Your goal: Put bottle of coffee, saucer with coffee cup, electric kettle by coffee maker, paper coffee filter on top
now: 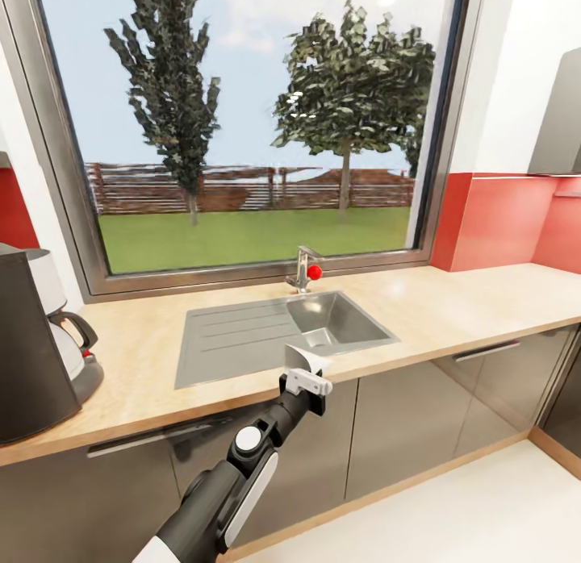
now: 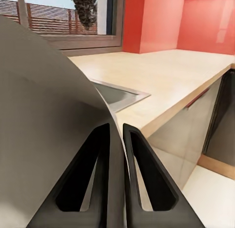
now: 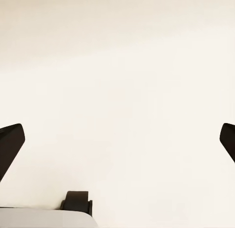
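Observation:
My left gripper (image 1: pixel 304 368) hovers at the front edge of the kitchen countertop (image 1: pixel 468 301), just before the sink, shut on the paper coffee filter (image 1: pixel 300 358). In the left wrist view the filter (image 2: pixel 44 120) is a broad pale curved sheet pinched between the dark fingers (image 2: pixel 147 179) of that gripper (image 2: pixel 117 130). The coffee maker (image 1: pixel 24 353) stands dark and tall at the counter's far left. Against it sits its own pot (image 1: pixel 71 345), with a black handle and base. My right gripper (image 3: pixel 120 139) is open, its fingers wide apart over a pale floor.
A steel sink (image 1: pixel 335 321) with a drainboard and a faucet (image 1: pixel 303 269) lies under a large window. To the right, the counter runs along a red backsplash (image 1: pixel 500 220). Glossy dark cabinets (image 1: pixel 403 418) stand below, above a white floor.

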